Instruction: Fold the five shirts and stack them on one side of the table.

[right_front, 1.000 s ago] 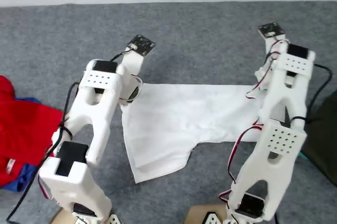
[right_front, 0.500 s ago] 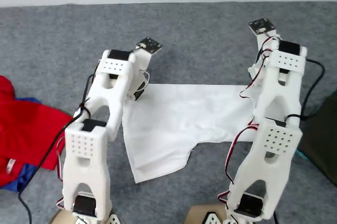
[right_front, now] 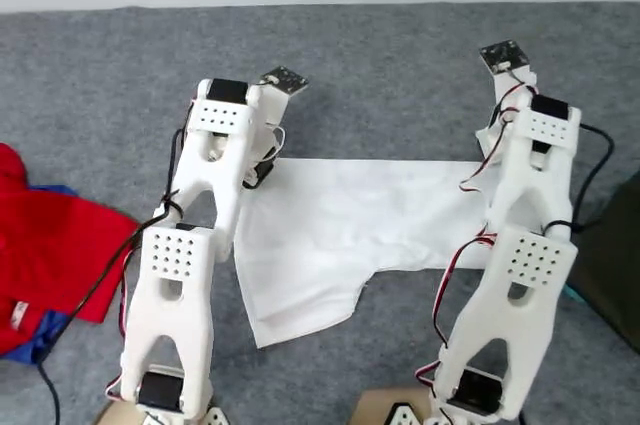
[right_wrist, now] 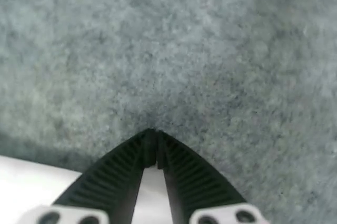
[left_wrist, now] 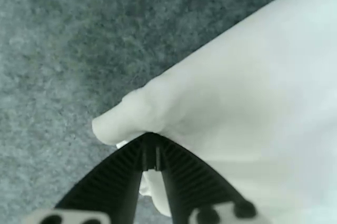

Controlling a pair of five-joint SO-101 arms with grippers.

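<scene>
We see the white shirt (right_front: 350, 225) lying spread on the grey counter (right_front: 400, 65), between the two arms. Our left hand (left_wrist: 150, 153) is clamped on the shirt's far left corner, and our right hand (right_wrist: 151, 150) is pinched together just beyond its far right edge. A crumpled red shirt (right_front: 45, 245) lies well left of the white shirt.

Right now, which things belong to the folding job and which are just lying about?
Job: white shirt, held by left pincer; red garment; blue garment beneath it; dark garment at right edge.
Lying about: cardboard by the arm bases; grey table covering.
</scene>
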